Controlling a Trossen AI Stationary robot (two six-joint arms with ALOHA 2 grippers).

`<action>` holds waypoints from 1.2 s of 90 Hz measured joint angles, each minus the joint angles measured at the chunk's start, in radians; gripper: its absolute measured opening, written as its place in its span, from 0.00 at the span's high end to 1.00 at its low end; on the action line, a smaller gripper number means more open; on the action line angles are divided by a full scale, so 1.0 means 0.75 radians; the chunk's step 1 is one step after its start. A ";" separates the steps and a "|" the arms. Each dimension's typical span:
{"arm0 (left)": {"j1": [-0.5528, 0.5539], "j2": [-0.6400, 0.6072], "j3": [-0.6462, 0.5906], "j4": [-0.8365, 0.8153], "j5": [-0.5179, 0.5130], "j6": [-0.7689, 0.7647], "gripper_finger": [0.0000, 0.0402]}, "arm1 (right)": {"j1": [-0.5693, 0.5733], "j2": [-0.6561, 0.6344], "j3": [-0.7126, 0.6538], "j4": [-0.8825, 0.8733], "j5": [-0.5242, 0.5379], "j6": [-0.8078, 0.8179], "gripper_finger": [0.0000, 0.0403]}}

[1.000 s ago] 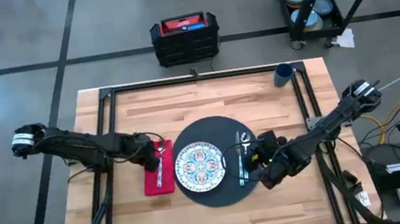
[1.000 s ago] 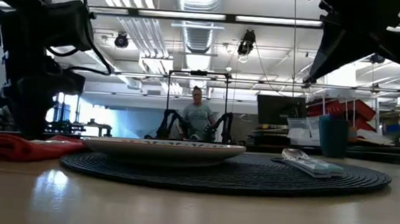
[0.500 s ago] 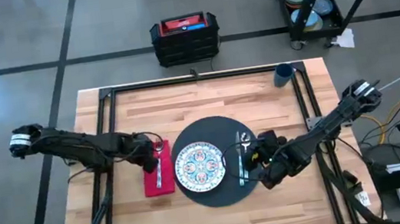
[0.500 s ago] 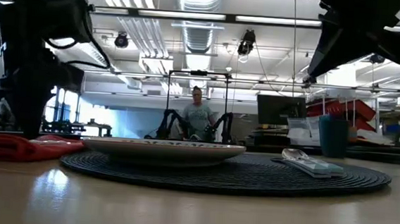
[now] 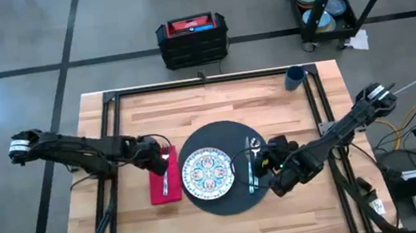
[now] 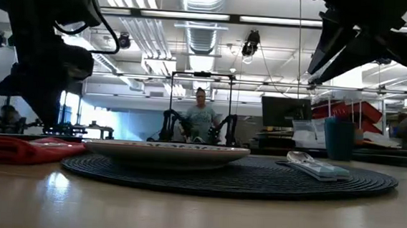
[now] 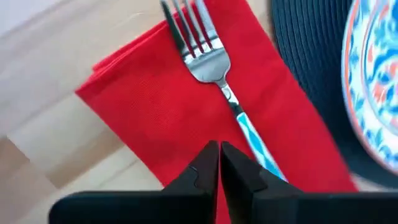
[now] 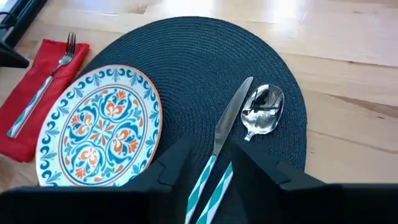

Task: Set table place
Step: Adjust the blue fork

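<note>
L gripper [image 7: 219, 163] closed, empty, above fork [image 7: 214, 78] on red napkin [image 7: 161, 106]; R gripper [image 8: 208, 165] open.

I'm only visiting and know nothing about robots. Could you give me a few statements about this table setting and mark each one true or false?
1. The fork lies on the red napkin. True.
2. The plate sits on the bare wood. False: it rests on the dark round mat.
3. The knife and spoon lie side by side on the mat. True.
4. The blue cup stands on the mat. False: it stands near the table's far corner.
5. The left hand holds the fork. False: its fingers are shut and empty.
</note>
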 joint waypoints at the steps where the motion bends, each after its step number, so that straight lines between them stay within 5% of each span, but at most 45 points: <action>1: 0.000 0.000 0.000 0.006 0.000 -0.005 0.97 | 0.000 0.000 0.000 0.000 0.000 -0.002 0.73; 55: -0.051 0.138 0.001 0.171 0.022 -0.096 0.71 | 0.000 0.001 -0.041 0.005 -0.003 0.027 0.67; 108: -0.062 0.341 0.006 0.234 0.027 -0.080 0.68 | 0.000 0.002 -0.047 0.005 -0.013 0.028 0.70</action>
